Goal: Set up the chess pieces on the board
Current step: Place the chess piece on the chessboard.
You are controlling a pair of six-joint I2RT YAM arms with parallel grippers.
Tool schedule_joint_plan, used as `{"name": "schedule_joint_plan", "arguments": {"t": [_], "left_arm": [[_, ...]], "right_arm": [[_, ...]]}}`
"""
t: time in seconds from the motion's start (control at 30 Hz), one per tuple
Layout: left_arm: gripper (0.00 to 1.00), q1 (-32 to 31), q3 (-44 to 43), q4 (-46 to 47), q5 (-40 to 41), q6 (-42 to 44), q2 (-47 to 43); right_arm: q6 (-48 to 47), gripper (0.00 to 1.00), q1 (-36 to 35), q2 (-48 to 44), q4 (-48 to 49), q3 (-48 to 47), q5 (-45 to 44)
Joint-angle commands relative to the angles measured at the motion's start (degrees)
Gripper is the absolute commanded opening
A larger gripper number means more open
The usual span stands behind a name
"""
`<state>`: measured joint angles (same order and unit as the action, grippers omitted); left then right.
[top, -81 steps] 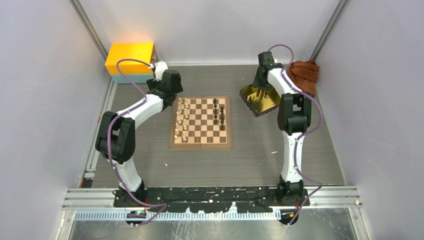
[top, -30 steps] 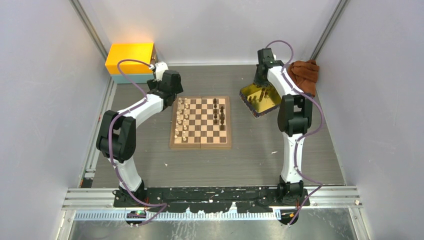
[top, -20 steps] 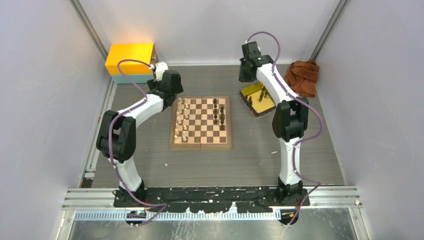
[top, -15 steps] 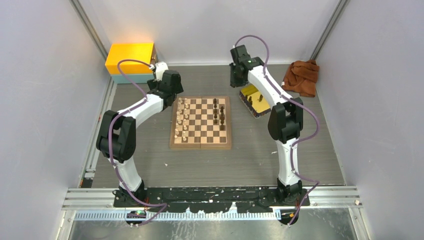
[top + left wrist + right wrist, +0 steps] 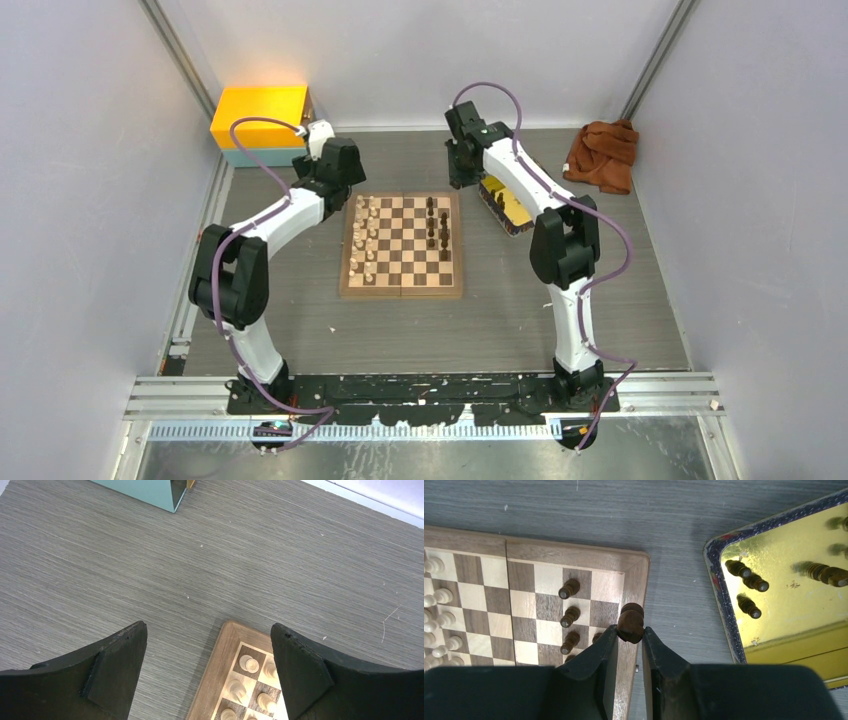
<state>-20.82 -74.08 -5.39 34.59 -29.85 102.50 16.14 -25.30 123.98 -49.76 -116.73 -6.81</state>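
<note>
Cargo first: one dark chessman (image 5: 630,621) is pinched between the tips of my right pincer (image 5: 629,632), which is clamped snug on its sides with its rounded head poking out past the fingers. My right wrist view sets it against the tan border of the board (image 5: 574,555), by the far right corner. On the squares beside it stand other dark pieces (image 5: 569,588) in a short file, and pale pieces (image 5: 436,598) crowd the opposite edge. The yellow tray (image 5: 794,610) lies just beside the board on the grey table (image 5: 674,510), with more dark men in it (standing upright).

From overhead the held piece is too small to make out; that view does give the whole board (image 5: 402,245), pale men along its left columns and dark ones toward the right.

My left pincer (image 5: 208,629) hangs with its fingers spread wide and nothing between them, over the table just off the board's far left corner. An orange box (image 5: 260,115) and a brown cloth (image 5: 603,155) sit in the far corners.
</note>
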Motion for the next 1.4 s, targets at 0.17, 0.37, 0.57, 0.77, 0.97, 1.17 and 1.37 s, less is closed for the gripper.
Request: {"name": "schedule_joint_plan", "arguments": {"t": [0.17,0.37,0.57,0.77,0.97,1.17,1.37], "left_arm": [[0.94,0.3,-0.1,2.4,0.5,-0.5,-3.3],[0.94,0.3,-0.1,2.4,0.6,-0.5,-3.3],[0.94,0.2,0.0,2.4,0.4,-0.7,-3.2],[0.94,0.2,0.2,2.5,0.5,-0.9,-3.2],[0.93,0.2,0.4,2.5,0.5,-1.0,-3.2],[0.94,0.2,0.4,2.5,0.6,-0.9,-3.0],[0.94,0.2,0.5,2.6,0.6,-0.8,-2.9]], "right_arm": [[-1.0,0.01,-2.1,-3.9,-0.7,1.7,2.2],[-0.9,0.02,-3.0,-3.0,-2.0,1.5,3.1],[-0.6,0.04,-3.7,-2.0,-3.1,1.6,4.0],[-0.6,0.04,-4.0,-1.6,-3.0,2.5,4.5],[-0.7,0.04,-4.0,-0.4,-2.3,3.3,5.2],[-0.7,0.04,-4.0,0.5,-1.2,3.9,5.4],[-0.8,0.04,-3.9,1.7,0.4,4.3,5.4]]}}
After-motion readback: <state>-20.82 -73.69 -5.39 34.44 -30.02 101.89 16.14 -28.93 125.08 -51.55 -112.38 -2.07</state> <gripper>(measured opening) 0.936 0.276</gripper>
